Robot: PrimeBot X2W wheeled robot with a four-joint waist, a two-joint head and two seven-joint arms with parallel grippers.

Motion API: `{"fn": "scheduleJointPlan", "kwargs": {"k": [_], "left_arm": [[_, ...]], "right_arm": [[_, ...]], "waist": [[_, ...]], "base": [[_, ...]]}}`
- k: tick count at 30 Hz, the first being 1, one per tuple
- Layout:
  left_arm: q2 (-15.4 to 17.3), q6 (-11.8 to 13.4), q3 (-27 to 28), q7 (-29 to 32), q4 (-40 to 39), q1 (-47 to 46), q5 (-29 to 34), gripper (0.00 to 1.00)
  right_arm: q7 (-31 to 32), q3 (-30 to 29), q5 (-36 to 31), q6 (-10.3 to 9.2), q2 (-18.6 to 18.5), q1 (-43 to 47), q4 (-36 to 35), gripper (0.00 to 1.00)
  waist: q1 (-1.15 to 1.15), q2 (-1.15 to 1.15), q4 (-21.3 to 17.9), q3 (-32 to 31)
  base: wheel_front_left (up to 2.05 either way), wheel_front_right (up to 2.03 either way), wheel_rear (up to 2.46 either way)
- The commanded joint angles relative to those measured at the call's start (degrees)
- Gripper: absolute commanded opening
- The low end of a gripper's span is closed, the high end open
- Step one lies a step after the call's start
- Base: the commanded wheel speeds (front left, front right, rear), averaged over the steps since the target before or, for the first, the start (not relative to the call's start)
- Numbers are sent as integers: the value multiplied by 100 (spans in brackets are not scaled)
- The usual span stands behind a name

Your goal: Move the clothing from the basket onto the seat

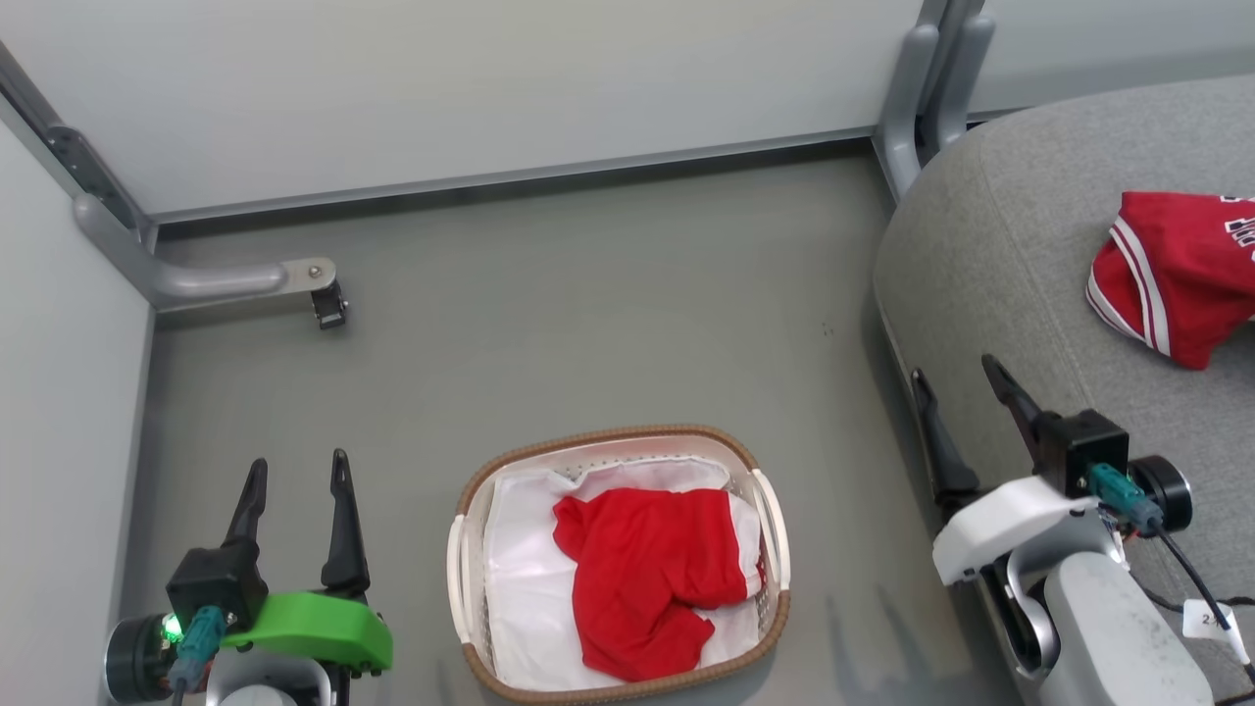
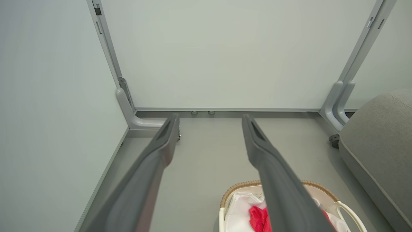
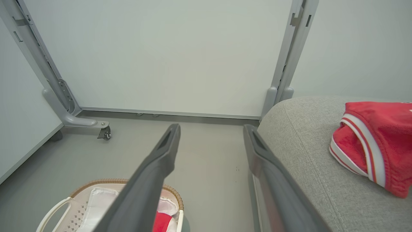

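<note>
- Lying crumpled in the basket (image 1: 608,436), the plain garment (image 1: 642,574) is seen spread over a white sheet (image 1: 520,598) and touching it; this piece is not yet moved.
- The jersey (image 1: 1172,275) is already laid on the seat (image 1: 1010,245), well apart from the basket, so the task is judged about half done.
- The left hand (image 1: 300,459) is held released, fingers spread with nothing between them, over the floor (image 1: 588,294) just left of the basket.
- The right hand (image 1: 953,367) is likewise spread and empty, between the basket and the seat, close against the seat's near flank.
- The sheet could be pinched along with the garment, since the red cloth rests directly on it; the sheet would then be dragged out too.
- A shallow pinch on one loose fold might slip, and the garment could be dropped on the floor between basket and seat.
- The basket looks light; it could be tipped or dragged if a finger is caught on the rim or a handle.
- The seat's flank is judged to be what stands in the way: it could be struck by the right arm if the carry is made too low.
- Pale panels (image 1: 490,88) on grey posts are seen behind, with a caster (image 1: 328,306) at the far left, well apart from the work.
</note>
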Motion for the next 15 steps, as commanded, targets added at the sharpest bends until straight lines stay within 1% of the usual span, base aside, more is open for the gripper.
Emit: {"fn": "scheduleJointPlan", "kwargs": {"k": [1,9,15], "left_arm": [[4,-24,28,-2,-29,131,-9,100],[5,-56,-17,-2,-216,551,27,100],[5,-4,-38,-2,-259,712,-39,100]], "right_arm": [[-11,7,43,-8,-13,150,-36,100],[-11,42,124,-8,-16,503,-177,100],[-11,4,132,-8,5,597,-212,100]], "waist": [[0,0,20,-122],[0,0,28,-322],[0,0,31,-372]], "base": [[0,0,0],[0,0,0],[0,0,0]]}}
